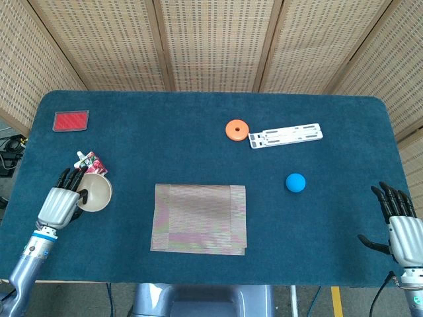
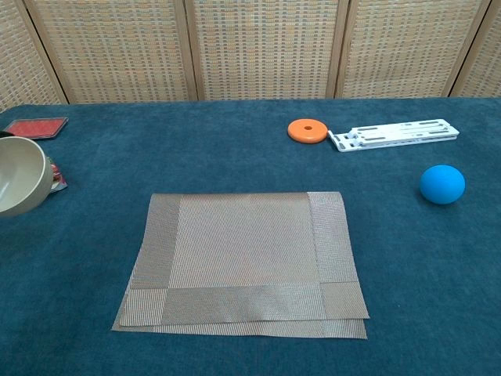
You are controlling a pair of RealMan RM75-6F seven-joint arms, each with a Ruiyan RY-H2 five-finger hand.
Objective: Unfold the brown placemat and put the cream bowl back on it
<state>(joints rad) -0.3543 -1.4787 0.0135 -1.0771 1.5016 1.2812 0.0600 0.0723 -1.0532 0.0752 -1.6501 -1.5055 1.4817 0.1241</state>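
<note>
Head view, left hand [image 1: 58,203] gripping cream bowl [image 1: 96,192], well left of folded brown placemat [image 1: 199,218]

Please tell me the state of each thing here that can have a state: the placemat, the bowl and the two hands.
brown placemat: folded, flat on table, nothing on it
cream bowl: held by left hand, left of placemat
left hand: grips bowl
right hand: holds nothing, fingers apart
</note>
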